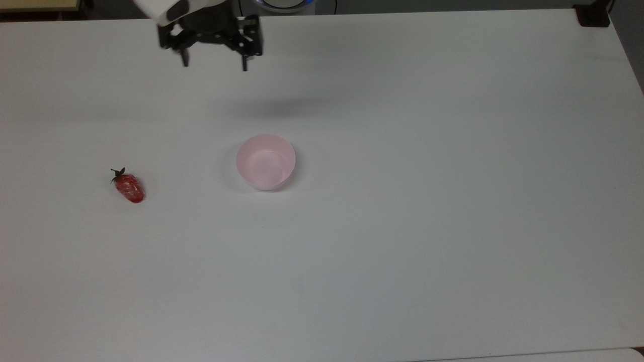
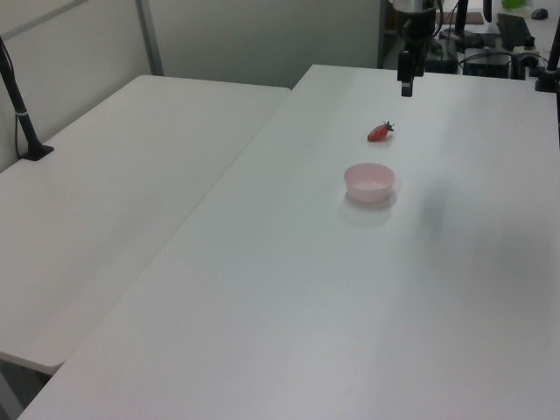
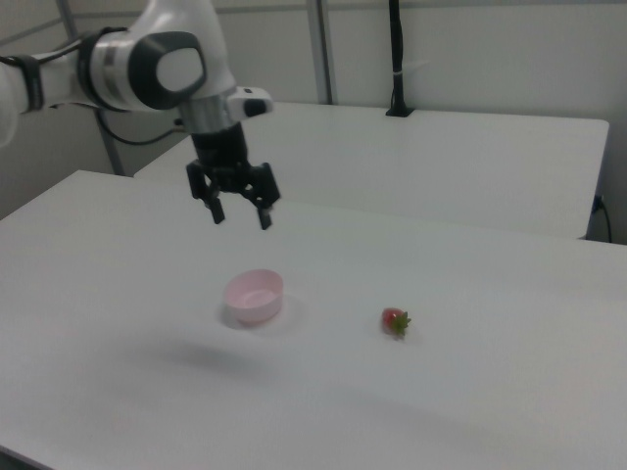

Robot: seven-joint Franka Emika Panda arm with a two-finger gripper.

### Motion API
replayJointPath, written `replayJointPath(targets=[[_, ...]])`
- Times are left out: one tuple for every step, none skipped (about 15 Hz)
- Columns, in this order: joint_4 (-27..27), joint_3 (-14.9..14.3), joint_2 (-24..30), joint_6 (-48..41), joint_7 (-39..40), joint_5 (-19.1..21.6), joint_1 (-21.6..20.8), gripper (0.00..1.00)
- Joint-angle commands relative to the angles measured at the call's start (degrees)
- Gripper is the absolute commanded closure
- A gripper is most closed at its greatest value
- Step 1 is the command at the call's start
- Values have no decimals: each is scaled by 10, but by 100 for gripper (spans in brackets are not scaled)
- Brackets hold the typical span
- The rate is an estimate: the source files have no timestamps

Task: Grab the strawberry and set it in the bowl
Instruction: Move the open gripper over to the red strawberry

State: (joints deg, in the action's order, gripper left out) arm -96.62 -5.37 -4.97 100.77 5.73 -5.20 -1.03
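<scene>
While the strawberry lies on the white table toward the top view's left, its green cap pointing up and to the left, the gripper hangs near the table's upper edge with its two fingers spread wide and nothing between them. The pink bowl stands upright near the table's middle, well apart from the fruit and below the gripper in the top view (a soft shadow falls on the table between gripper and bowl).

In the left view, the gripper hangs above the far end of the table, its fingers lined up one behind the other so that their spread cannot be told here. The strawberry lies below it in the picture, and the bowl stands nearer the camera, apart from the fruit. A second white table stands alongside on the left view's left.

In the right view, the white arm reaches in from the right view's left, and the gripper hovers open above the table, higher than the bowl. The strawberry lies to the right view's right of the bowl, not touching it.
</scene>
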Motion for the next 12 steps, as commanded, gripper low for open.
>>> replayJointPath(targets=[[47, -70, -78, 49, 148, 32, -9, 0], [57, -90, -108, 88, 167, 49, -6, 0], [61, -101, -128, 113, 178, 51, -5, 0], [63, -106, -149, 132, 190, 52, 0, 0], [64, -107, -171, 151, 194, 49, 7, 0], [72, -108, -194, 171, 195, 49, 15, 3], [83, -108, -215, 189, 195, 49, 23, 4], [89, -108, -231, 203, 196, 48, 28, 6], [90, -108, -244, 218, 201, 48, 33, 8], [90, -109, -254, 239, 212, 48, 38, 11], [90, -108, -267, 265, 223, 48, 42, 13], [90, -109, -281, 288, 233, 48, 44, 14]])
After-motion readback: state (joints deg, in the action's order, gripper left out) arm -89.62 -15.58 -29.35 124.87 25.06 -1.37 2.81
